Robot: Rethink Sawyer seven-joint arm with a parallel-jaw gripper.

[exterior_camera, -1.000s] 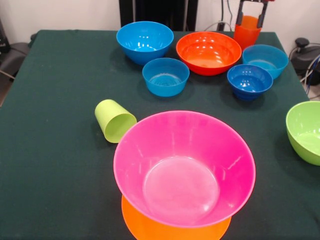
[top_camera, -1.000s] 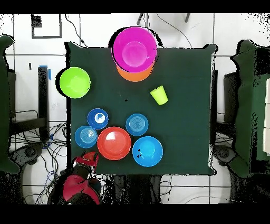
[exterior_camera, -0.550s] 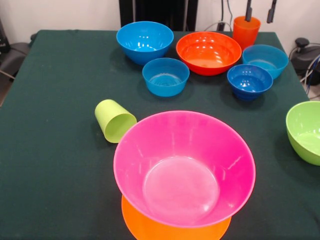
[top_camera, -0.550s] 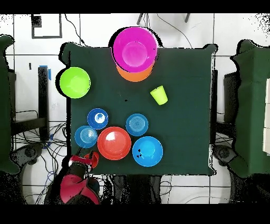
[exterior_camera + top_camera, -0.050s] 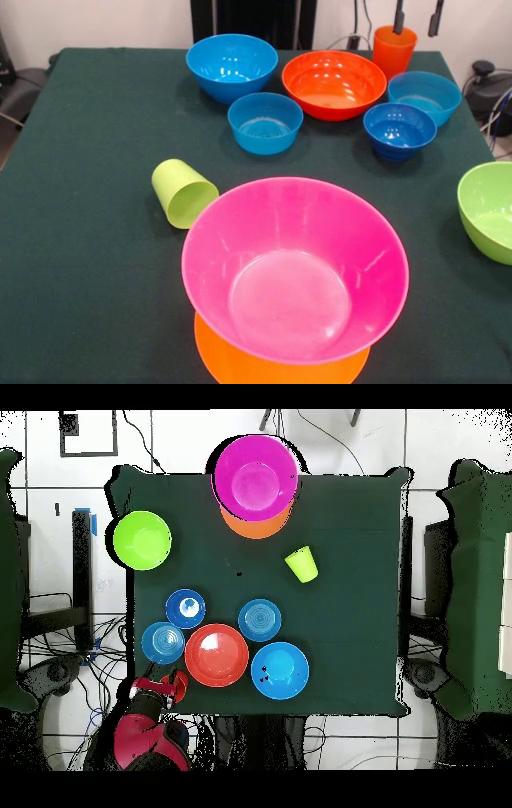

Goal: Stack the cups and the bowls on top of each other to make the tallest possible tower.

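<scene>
Gripper hanging partly above orange cup, jaws spread, holding nothing. Cup sitting near desk edge; a nudge could be tipping it off.

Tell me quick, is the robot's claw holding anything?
Claw: open, holding nothing, its two tips spread, only one of them over the orange cup.

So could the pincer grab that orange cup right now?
Not quite yet: the pincer hangs open off to one side of the upright orange cup, one finger over it and the other beyond it, with nothing in between.

One camera looks low across the table; another looks straight down on all of it.
</scene>
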